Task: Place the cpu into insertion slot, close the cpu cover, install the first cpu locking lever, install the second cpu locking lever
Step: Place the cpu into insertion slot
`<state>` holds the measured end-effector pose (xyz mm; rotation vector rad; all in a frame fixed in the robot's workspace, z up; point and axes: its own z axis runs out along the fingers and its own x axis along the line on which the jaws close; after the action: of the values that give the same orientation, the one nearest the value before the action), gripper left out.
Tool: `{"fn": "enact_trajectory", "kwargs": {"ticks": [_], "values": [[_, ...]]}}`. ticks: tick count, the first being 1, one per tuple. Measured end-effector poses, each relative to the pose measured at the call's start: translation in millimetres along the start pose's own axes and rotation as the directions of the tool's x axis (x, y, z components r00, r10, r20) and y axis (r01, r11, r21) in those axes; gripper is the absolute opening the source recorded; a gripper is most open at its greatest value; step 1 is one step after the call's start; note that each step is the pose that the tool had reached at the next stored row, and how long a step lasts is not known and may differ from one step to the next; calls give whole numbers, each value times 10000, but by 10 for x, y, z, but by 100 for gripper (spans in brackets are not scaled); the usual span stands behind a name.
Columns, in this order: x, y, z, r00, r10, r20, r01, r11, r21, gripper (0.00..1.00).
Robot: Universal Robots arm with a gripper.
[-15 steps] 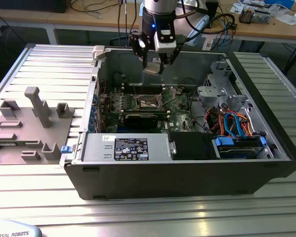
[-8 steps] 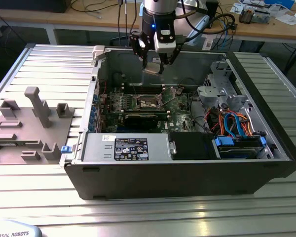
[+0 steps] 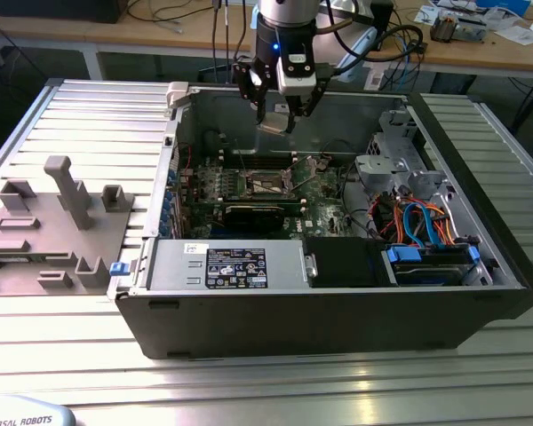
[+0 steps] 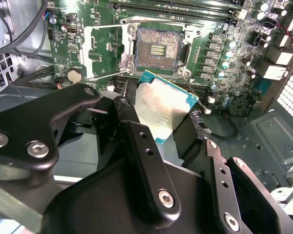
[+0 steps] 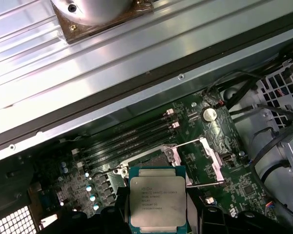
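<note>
A ribbed metal desk [image 3: 249, 390] carries an open computer case [image 3: 338, 328], the insertion slot [image 3: 265, 185] lying on its green board [image 3: 324, 206]. Above the slot the hand [image 3: 274, 120] points down, clamped on the cpu [image 4: 163, 109], which sits tilted between its fingers [image 4: 136, 141], clear of the slot. The cpu cover [image 4: 101, 51] lies flipped open beside the slot. Cluttered wooden desks [image 3: 480, 53] stand beyond.

In the second wrist view the claw [image 4: 161, 117] clamps the cpu [image 4: 163, 105], and its black fingers [image 4: 128, 108] hide the chip's side edges and lower corner. In the first wrist view the cpu covers most of the insertion slot [image 5: 147, 158]. In the exterior view the arm [image 3: 289, 22] is cut off by the top edge, and the held chip is too small to make out
</note>
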<state>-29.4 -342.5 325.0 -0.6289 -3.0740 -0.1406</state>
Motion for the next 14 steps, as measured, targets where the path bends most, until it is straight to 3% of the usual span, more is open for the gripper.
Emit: {"fn": "enact_trajectory", "kwargs": {"ticks": [14], "values": [[0,0,4,9998,182,16,-182,9998,-4,55]]}}
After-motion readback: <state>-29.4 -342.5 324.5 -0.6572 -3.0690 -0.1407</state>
